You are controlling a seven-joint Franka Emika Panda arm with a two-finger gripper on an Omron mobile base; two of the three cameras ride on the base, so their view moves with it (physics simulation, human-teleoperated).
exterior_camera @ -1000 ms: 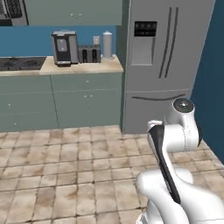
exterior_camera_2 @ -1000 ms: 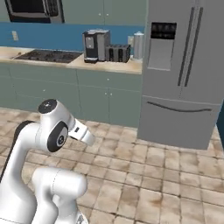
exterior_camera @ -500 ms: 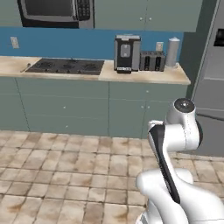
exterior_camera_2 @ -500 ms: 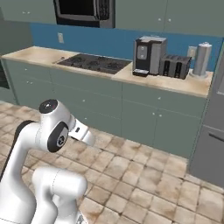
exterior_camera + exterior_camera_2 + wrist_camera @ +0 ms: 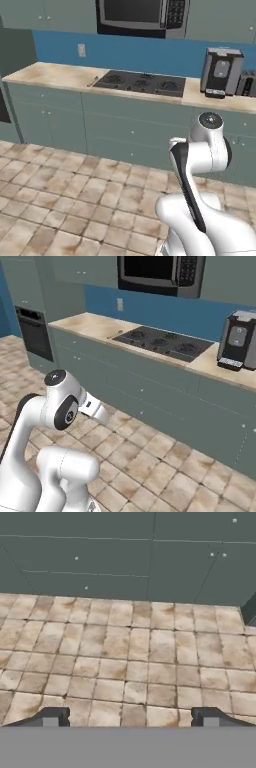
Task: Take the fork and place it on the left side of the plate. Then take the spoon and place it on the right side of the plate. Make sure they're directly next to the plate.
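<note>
Below, the gripper [image 5: 130, 718] gapes over mottled square floor tiles [image 5: 125, 657].

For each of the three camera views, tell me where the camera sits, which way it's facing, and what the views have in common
Left base view: behind the arm to its left, facing the cooktop, microwave and coffee maker; the white arm rises at lower right.
Right base view: behind the arm to its right, facing the same counter, with a wall oven at left; the arm rises at lower left.
Hand view: on the hand, looking down at the tiled floor and cabinet fronts; the open gripper at the bottom.
Both base views share cooktop, microwave and coffee maker.
</note>
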